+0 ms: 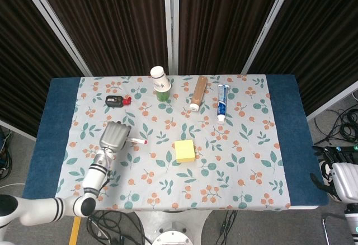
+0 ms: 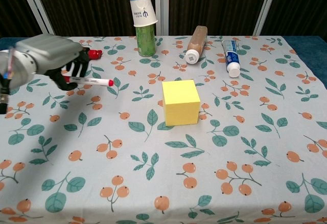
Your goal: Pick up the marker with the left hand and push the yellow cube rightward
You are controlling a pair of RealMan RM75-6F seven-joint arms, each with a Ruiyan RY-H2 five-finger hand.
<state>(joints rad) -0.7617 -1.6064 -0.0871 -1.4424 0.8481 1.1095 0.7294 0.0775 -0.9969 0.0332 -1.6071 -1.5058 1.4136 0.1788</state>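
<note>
A white marker [image 2: 94,81] with a red cap points right toward the yellow cube [image 2: 180,102], with a clear gap between them. My left hand [image 2: 48,60] grips the marker's rear end, fingers curled around it, above the cloth. In the head view the left hand [image 1: 114,137] hangs left of the yellow cube [image 1: 184,151], and the marker [image 1: 137,141] sticks out of it to the right. My right hand [image 1: 342,179] stays off the table's right edge; its fingers are visible.
At the back of the floral tablecloth [image 1: 246,161] stand a green can with an upturned paper cup [image 2: 143,22], a lying brown bottle [image 2: 195,42] and a toothpaste tube [image 2: 231,57]. A small black and red object [image 1: 116,100] lies behind the left hand.
</note>
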